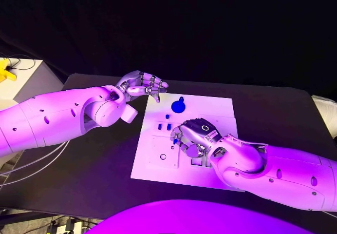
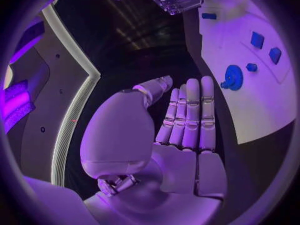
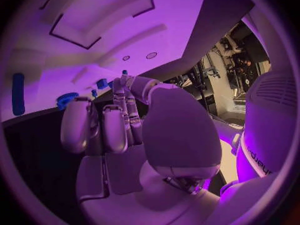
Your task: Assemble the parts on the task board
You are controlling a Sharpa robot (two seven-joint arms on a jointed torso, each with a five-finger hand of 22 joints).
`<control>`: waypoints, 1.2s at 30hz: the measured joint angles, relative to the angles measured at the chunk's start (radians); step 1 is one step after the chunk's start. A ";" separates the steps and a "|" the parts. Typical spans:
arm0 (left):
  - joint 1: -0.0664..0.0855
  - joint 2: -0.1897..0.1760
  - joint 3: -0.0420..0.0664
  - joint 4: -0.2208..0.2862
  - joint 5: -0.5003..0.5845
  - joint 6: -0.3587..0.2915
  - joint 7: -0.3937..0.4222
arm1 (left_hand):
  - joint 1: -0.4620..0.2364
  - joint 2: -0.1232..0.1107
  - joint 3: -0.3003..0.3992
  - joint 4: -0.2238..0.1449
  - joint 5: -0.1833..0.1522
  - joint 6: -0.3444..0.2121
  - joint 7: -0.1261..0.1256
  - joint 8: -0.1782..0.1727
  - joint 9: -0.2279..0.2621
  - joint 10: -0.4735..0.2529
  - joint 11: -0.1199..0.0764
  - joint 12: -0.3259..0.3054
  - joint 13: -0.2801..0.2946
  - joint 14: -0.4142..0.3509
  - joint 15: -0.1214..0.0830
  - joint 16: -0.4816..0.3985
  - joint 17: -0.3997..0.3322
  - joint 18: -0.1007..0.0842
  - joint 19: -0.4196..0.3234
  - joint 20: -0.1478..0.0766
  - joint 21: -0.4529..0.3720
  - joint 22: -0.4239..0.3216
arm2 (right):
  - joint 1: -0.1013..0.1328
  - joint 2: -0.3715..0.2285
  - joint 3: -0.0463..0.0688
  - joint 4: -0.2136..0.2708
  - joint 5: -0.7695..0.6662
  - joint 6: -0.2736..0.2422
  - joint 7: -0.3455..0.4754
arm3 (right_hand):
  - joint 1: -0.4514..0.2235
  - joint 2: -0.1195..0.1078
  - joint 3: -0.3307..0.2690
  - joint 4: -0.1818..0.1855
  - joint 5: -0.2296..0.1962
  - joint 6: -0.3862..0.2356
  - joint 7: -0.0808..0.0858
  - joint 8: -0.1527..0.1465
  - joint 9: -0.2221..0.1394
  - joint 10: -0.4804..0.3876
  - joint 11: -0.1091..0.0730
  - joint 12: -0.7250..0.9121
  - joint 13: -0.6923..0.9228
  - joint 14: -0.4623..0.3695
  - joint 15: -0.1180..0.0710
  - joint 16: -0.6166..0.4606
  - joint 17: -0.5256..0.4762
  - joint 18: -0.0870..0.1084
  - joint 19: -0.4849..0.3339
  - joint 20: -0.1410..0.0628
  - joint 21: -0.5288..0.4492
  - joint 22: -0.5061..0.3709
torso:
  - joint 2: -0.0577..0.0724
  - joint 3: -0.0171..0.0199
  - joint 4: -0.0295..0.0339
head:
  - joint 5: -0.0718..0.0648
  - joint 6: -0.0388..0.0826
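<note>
Black table (image 1: 98, 161) held our task board (image 1: 217, 109); blue parts (image 1: 178, 104) lay loose, so assembly had barely begun. Left hand (image 1: 142, 86) fingers spread, empty; right hand (image 1: 193, 136) curled, contents unclear.

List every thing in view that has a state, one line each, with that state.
left hand: open, fingers apart, holds nothing, at the board's far left corner.
right hand: over the board's middle, fingers bent down; grip cannot be told.
task board: flat on the table.
round blue part: on the board, untouched.

A robotics lab: a black-draped worktop (image 1: 91, 161) is sitting against dark curtains, with cables (image 1: 31, 163) trailing and equipment racks (image 3: 228, 65) standing behind.
</note>
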 measured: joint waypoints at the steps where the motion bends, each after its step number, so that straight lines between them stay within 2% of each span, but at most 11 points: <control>1: 0.000 0.000 0.000 0.000 0.001 0.002 0.000 | 0.000 0.000 0.000 0.000 0.000 0.000 0.000 0.000 0.000 0.000 0.000 0.000 0.000 0.000 0.000 0.000 0.000 0.000 0.000 0.000 0.000 0.000 | -0.001 0.000 0.000 0.000 -0.003 0.000 -0.002 | 0.000 0.000 -0.001 -0.001 0.000 0.000 0.000 0.000 0.000 0.000 0.000 0.000 0.000 0.000 0.000 0.000 0.000 0.000 0.000 0.000 0.000 0.000 | 0.000 0.0000 0.0001 | 0.000 0.000; 13: 0.000 0.002 0.000 -0.002 0.005 0.012 -0.003 | 0.000 0.000 0.000 0.000 0.000 0.000 0.000 0.000 -0.001 -0.004 0.004 0.000 0.000 -0.004 0.004 0.000 0.000 0.000 0.000 0.000 0.000 -0.001 | -0.009 0.011 0.000 -0.011 -0.017 0.000 -0.016 | -0.005 -0.005 0.003 -0.005 0.000 0.000 0.000 0.000 0.000 0.002 -0.002 -0.002 0.001 0.000 0.000 0.000 0.000 0.000 0.000 0.000 0.000 0.001 | 0.000 -0.0006 -0.0002 | 0.014 0.000; 36: 0.000 0.003 0.000 -0.003 0.006 0.019 -0.007 | 0.000 0.000 0.000 0.000 0.000 0.000 0.000 0.000 -0.001 -0.004 0.004 0.000 0.000 -0.004 0.004 0.000 0.000 0.000 0.000 0.000 0.000 -0.001 | -0.028 0.027 -0.001 -0.019 -0.022 0.012 -0.025 | -0.009 -0.009 0.003 -0.005 -0.001 0.004 0.000 -0.002 0.001 0.008 -0.002 -0.005 0.001 0.000 0.000 0.000 0.000 0.000 0.000 0.000 0.000 0.000 | 0.000 -0.0006 0.0001 | 0.021 0.000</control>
